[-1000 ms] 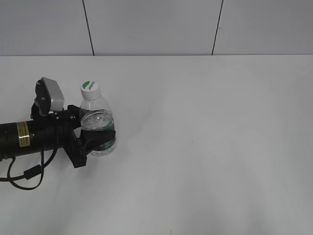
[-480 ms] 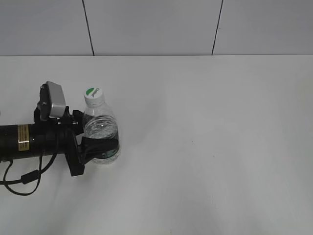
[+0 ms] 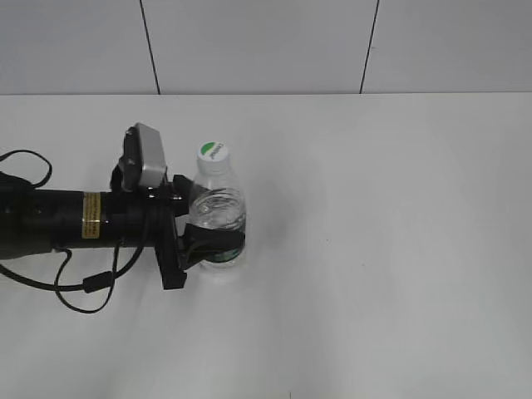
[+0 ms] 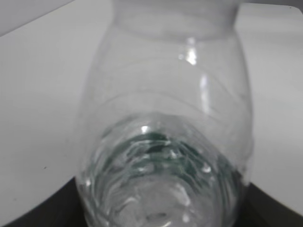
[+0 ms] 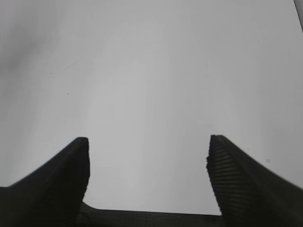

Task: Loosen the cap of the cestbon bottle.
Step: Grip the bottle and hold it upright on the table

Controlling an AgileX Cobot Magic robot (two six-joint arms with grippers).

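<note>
The cestbon bottle (image 3: 218, 218) stands upright on the white table, clear with a dark green label band low on its body. Its white cap (image 3: 212, 153) with a green half-circle is on the neck. My left gripper (image 3: 218, 241) is shut on the bottle's lower body, reaching in from the left. In the left wrist view the bottle (image 4: 165, 132) fills the frame between the dark jaws; the cap is out of that view. My right gripper (image 5: 147, 165) is open and empty over bare table; it does not show in the exterior view.
The white table (image 3: 374, 249) stretches to the right and front of the bottle. A grey panelled wall (image 3: 266, 46) runs along the back edge. The left arm's black cable (image 3: 83, 291) loops on the table at the left.
My left gripper has carried the bottle to the right, toward the table's middle, keeping it upright. The arm reaches further into view.
</note>
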